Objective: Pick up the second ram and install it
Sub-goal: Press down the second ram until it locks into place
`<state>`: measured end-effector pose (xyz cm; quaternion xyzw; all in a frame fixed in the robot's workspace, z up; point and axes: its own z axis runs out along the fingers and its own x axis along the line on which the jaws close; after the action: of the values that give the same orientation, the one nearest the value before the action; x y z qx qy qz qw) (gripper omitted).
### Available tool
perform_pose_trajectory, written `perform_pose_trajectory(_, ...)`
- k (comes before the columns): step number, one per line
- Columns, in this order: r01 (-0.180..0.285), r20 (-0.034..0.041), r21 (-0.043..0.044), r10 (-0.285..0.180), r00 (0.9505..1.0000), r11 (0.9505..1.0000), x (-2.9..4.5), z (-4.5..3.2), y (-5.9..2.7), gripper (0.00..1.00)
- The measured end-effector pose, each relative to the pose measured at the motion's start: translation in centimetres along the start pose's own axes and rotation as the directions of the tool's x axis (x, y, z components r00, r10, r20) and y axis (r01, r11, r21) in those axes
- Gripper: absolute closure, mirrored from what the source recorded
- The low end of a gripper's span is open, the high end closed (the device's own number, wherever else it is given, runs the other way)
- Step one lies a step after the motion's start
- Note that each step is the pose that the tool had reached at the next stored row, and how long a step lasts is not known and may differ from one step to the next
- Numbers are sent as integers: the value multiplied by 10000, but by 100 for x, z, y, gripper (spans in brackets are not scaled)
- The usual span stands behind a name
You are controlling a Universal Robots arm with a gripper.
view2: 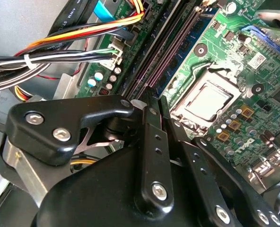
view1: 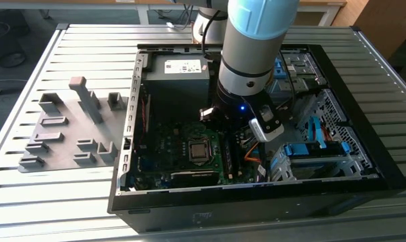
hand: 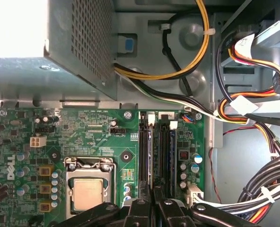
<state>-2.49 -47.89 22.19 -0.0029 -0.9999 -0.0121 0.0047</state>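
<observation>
Gripper [hand: 153, 189] fingertips hidden by own linkage in 2nd wrist view; ram between them can't tell

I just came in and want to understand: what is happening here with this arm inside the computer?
A robot arm with pale blue and silver sleeves reaches into an open black computer case on a slatted metal table. Its black gripper hangs low over the long black memory slots on the green motherboard. Whether it holds a memory stick, I cannot tell.
</observation>
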Motion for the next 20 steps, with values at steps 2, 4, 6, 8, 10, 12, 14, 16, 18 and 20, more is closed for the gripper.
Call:
perform_pose_trajectory(2,-1,0,0,1,10000,10000,0,2,-1,86)
perform_pose_trajectory(4,-1,0,0,1,10000,10000,0,4,-3,86)
perform_pose_trajectory(6,-1,0,1,1,10000,10000,0,7,-5,86)
perform_pose_trajectory(8,-1,-1,2,1,10000,10000,0,11,-8,86)
perform_pose_trajectory(10,-1,-2,3,1,10000,10000,0,18,-12,86)
perform_pose_trajectory(12,-1,-6,1,1,10000,10000,0,24,-14,86)
perform_pose_trajectory(14,-2,-10,4,2,10000,10000,0,26,-15,86)
perform_pose_trajectory(16,-1,-12,4,1,10000,10000,0,27,-15,86)
perform_pose_trajectory(18,-1,-12,3,1,10000,10000,0,28,-15,86)
perform_pose_trajectory(20,-1,-13,2,1,10000,10000,0,28,-15,86)
